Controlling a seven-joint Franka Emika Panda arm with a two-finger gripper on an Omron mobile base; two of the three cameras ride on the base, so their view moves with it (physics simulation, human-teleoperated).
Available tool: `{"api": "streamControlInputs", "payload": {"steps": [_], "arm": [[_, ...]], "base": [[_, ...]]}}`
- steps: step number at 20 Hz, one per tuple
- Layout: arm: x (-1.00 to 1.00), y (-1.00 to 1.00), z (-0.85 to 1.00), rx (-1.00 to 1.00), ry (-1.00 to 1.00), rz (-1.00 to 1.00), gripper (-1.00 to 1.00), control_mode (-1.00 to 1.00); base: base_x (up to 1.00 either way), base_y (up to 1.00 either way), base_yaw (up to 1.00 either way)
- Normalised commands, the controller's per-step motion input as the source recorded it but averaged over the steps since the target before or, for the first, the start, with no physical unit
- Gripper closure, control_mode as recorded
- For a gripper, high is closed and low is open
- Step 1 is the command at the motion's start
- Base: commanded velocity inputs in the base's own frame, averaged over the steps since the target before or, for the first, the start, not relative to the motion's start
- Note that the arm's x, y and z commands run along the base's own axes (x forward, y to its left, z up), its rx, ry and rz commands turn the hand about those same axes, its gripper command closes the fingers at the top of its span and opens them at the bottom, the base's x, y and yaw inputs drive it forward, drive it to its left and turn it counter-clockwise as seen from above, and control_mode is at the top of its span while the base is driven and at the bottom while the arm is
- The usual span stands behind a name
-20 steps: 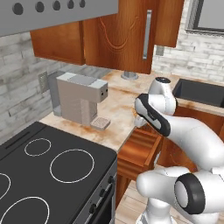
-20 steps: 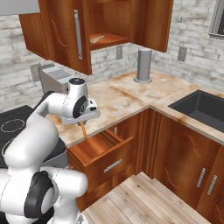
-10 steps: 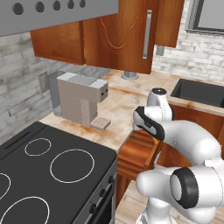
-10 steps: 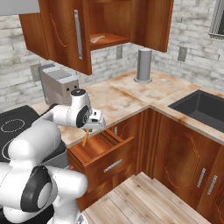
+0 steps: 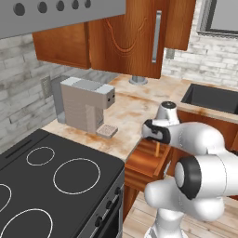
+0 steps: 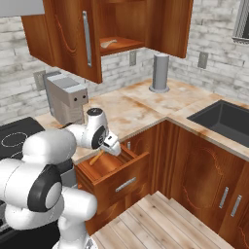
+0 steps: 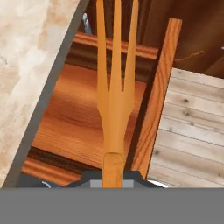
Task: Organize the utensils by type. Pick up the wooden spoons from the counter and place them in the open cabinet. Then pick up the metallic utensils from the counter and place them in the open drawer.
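**Fork held over the open drawer**

The gripper [image 6: 108, 146] is seen at centre left of the right base view, closed tight on the handle of an orange fork [image 7: 114, 105]. In the hand view the fork is shown running up the middle of the frame, its three tines pointed toward the top edge, with the drawer's [image 7: 74, 122] wooden floor behind it. In the right base view the fork [image 6: 97, 157] is seen slanting down from the gripper into the drawer [image 6: 127, 171], which is pulled out below the counter [image 6: 131, 109]; whether its tip touches the floor cannot be told. In the left base view the fork [image 5: 157, 149] is glimpsed as a short orange stick under the gripper [image 5: 157, 141], right of centre, above the drawer [image 5: 144, 162].

At the top of the right base view the cabinet [image 6: 127, 24] is seen with its door swung open, and a pale spoon [image 6: 109, 43] is laid on its shelf. A coffee machine [image 6: 65, 97] is placed on the counter at left, and a grey cylinder [image 6: 160, 73] stands further back.
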Motion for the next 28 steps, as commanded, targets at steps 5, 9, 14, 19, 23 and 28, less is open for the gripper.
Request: {"api": "streamControlInputs", "payload": {"steps": [5,9,14,19,23,28], "arm": [[0.26,-0.11,-0.29,0.24,0.0,-0.25,1.0,-1.0],[0.23,-0.07,-0.34,0.17,0.0,-0.18,1.0,-1.0],[0.17,-0.07,-0.4,0.1,0.0,-0.13,1.0,-1.0],[0.32,-0.02,-0.29,0.02,0.0,-0.05,1.0,-1.0],[0.33,0.0,-0.3,0.0,0.02,0.0,1.0,-1.0],[0.31,-0.02,-0.35,0.0,0.08,0.0,1.0,-1.0]], "base": [[0.0,0.0,0.0],[0.0,0.0,0.0],[0.0,0.0,0.0],[0.0,0.0,0.0],[0.0,0.0,0.0],[0.0,0.0,0.0]]}}
